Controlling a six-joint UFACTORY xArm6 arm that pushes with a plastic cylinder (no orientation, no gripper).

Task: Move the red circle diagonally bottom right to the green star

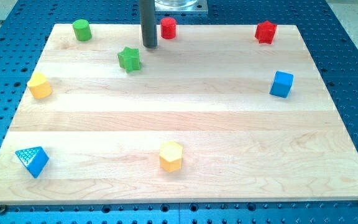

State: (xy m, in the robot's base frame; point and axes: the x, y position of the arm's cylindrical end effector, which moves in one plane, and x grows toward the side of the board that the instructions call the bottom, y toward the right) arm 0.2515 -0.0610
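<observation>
The red circle [168,28] is a short red cylinder near the board's top edge, a little left of centre. The green star [129,59] lies below and to the left of it. My tip [150,45] is the lower end of a dark rod coming down from the view's top. It stands just left of and slightly below the red circle, and up and to the right of the green star. A small gap shows between the tip and each block.
On the wooden board [179,124]: a green cylinder [82,30] top left, a red star [266,32] top right, a blue cube [281,84] at right, a yellow block [40,86] at left, a blue triangle [32,160] bottom left, a yellow hexagon [171,156] bottom centre.
</observation>
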